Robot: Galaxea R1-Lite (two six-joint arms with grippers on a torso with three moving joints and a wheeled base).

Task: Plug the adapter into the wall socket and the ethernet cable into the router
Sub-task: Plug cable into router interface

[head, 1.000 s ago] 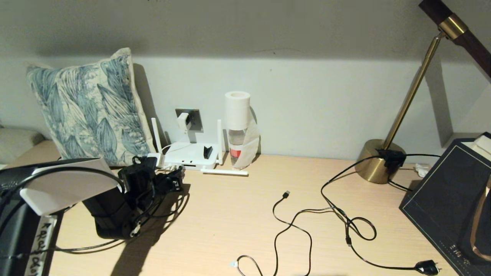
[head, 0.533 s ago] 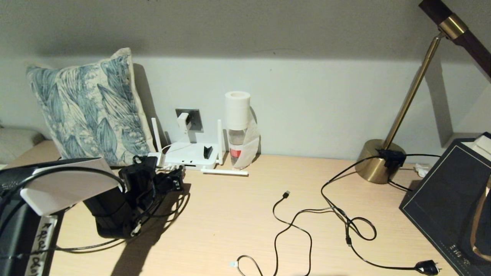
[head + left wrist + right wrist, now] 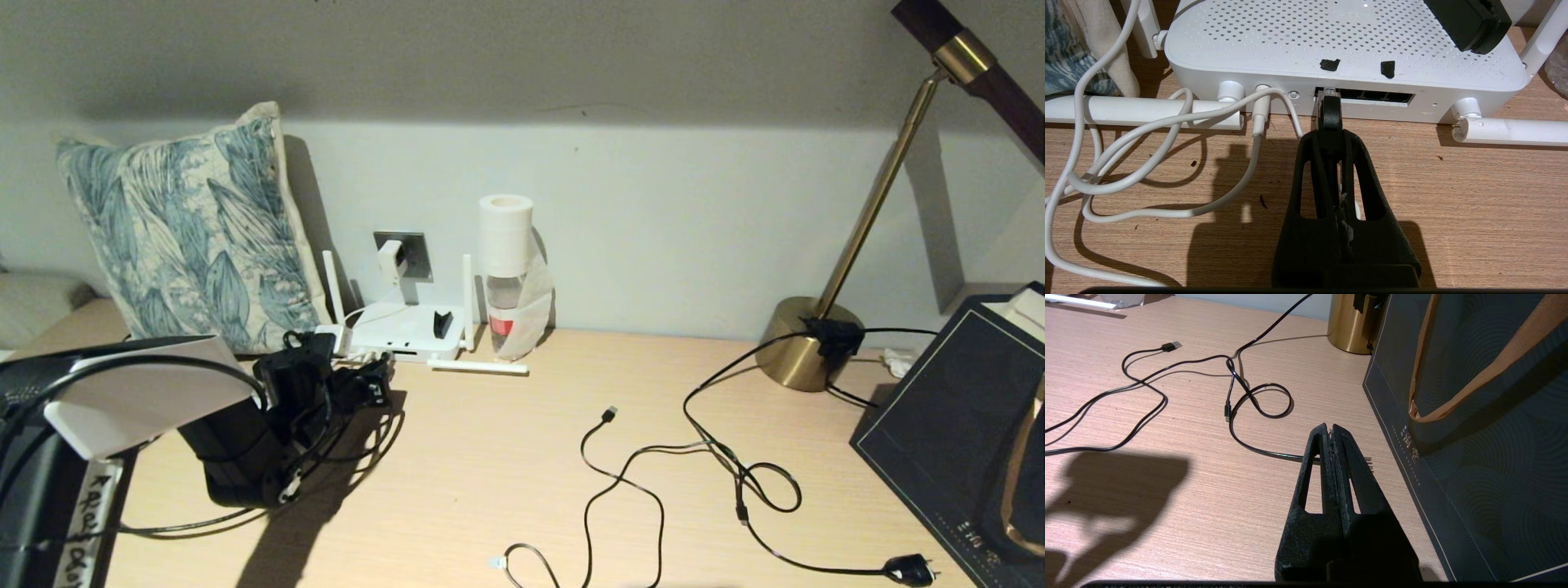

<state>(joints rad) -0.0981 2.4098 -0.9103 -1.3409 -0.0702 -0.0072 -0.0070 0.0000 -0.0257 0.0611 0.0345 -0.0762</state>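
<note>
Head view, desk: I see the router (image 3: 406, 329), a flat white box with thin upright stick antennas, at about 11 o'clock on the pale wooden desk (image 3: 506, 457), against the wall.
Head view, socket: the wall socket (image 3: 411, 253), a square grey metal plate, sits at 12 o'clock above the router, and the adapter (image 3: 389, 260), a small white boxy plug, already sits on its face.
Head view, left arm: my left gripper (image 3: 359, 384) lies low at 7 o'clock of the router, just in front of it.
Left wrist view, grip: the left gripper (image 3: 1329, 108) is clenched on the ethernet cable (image 3: 1329, 111), whose black boot and clear clip tip show at the fingertips.
Left wrist view, port: the clip tip is at the mouth of the leftmost opening in the router's (image 3: 1347, 45) dark port row; I cannot tell whether it has latched.
Left wrist view, cord: the adapter's thin white cord (image 3: 1167, 134) is plugged in at 9 o'clock of that port.
Right wrist view: my right gripper (image 3: 1331, 430) hovers clamped on nothing above the desk, parked beside a dark blue paper bag (image 3: 1474, 437).
How I do it well: I would push straight and level, keep the plug square to the opening, and let go only once it seats.
</note>
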